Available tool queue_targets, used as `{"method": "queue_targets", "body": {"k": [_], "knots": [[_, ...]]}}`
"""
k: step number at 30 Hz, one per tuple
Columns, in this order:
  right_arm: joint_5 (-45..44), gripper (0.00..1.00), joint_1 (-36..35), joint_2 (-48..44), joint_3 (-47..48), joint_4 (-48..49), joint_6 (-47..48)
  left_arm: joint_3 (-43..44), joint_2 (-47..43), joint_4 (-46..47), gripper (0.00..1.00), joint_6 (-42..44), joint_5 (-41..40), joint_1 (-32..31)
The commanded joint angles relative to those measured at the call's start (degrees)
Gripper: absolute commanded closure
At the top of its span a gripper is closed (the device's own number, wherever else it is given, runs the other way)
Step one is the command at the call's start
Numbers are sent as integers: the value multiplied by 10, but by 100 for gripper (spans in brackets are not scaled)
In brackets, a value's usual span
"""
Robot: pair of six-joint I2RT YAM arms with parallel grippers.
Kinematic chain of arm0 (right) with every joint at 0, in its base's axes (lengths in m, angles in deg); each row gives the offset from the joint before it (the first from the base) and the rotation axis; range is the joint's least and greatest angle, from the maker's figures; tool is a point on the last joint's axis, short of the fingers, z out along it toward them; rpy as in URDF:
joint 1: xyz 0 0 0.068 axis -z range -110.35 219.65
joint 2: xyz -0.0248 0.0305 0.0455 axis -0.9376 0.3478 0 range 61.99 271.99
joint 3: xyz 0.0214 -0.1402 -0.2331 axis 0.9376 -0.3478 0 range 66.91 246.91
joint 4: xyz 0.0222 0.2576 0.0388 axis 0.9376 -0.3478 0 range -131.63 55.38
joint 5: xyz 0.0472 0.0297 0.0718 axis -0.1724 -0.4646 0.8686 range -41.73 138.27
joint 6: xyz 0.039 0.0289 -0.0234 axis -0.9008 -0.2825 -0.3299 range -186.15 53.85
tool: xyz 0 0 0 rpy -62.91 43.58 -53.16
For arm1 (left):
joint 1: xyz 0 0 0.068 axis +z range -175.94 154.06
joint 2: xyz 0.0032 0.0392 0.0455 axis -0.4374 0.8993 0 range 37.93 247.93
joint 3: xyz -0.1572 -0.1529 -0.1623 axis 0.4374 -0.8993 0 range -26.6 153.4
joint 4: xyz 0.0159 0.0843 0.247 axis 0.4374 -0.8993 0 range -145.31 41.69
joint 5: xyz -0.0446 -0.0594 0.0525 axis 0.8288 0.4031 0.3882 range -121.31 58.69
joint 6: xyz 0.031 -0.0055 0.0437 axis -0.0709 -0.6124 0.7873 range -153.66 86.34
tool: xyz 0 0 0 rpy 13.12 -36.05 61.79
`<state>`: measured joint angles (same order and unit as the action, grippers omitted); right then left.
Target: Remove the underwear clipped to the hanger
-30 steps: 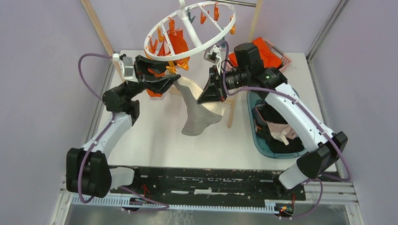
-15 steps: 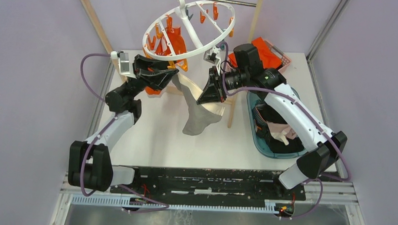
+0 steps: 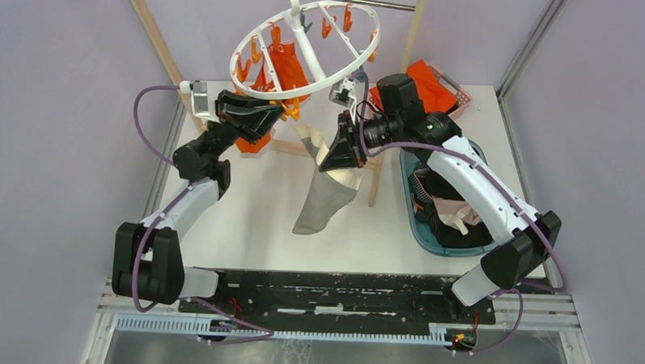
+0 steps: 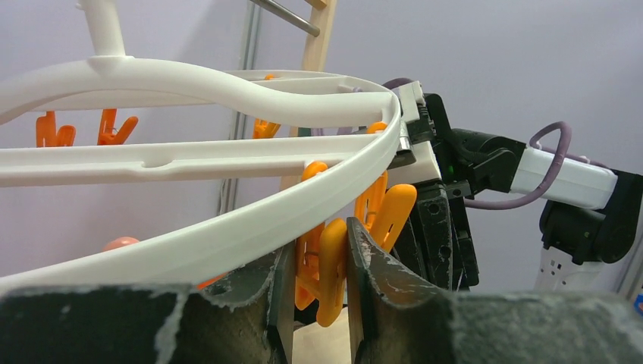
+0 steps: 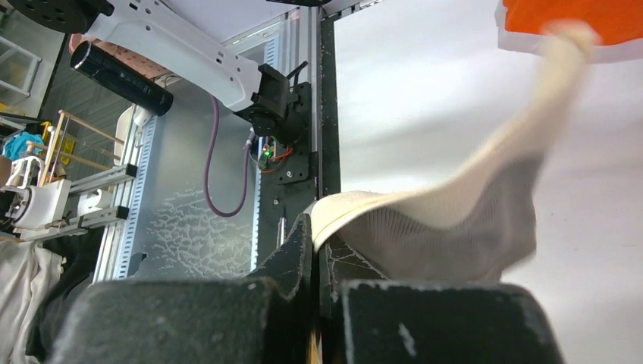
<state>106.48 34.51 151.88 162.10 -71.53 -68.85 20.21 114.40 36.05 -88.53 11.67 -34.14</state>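
Now: left gripper (image 4: pixel 320 254) fingers nearly closed, pinching an orange peg (image 4: pixel 331 273) just under the hanger (image 4: pixel 227 235) rim; right gripper (image 5: pixel 313 227) clenched on the beige-grey underwear (image 5: pixel 455 227), which droops below the hanger; orange underwear (image 3: pixel 287 67) lies in a basket beneath the hanger's ring

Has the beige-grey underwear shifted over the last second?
Yes. The beige-grey underwear now hangs lower, its bottom tip nearer the table's near edge.
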Motion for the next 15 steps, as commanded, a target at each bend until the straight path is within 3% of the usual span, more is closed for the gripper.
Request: {"method": "queue_targets", "body": {"k": [1,8,15], "knots": [[5,100,-1,-18,0,-1,30,1,-18,14,84,11,-7,1],[-105,100,3,-43,35,-104,122,-21,-60,-80,68,98,3,1],[-311,99,40,-89,76,-227,162,-16,-102,-231,40,210,34,1]]}}
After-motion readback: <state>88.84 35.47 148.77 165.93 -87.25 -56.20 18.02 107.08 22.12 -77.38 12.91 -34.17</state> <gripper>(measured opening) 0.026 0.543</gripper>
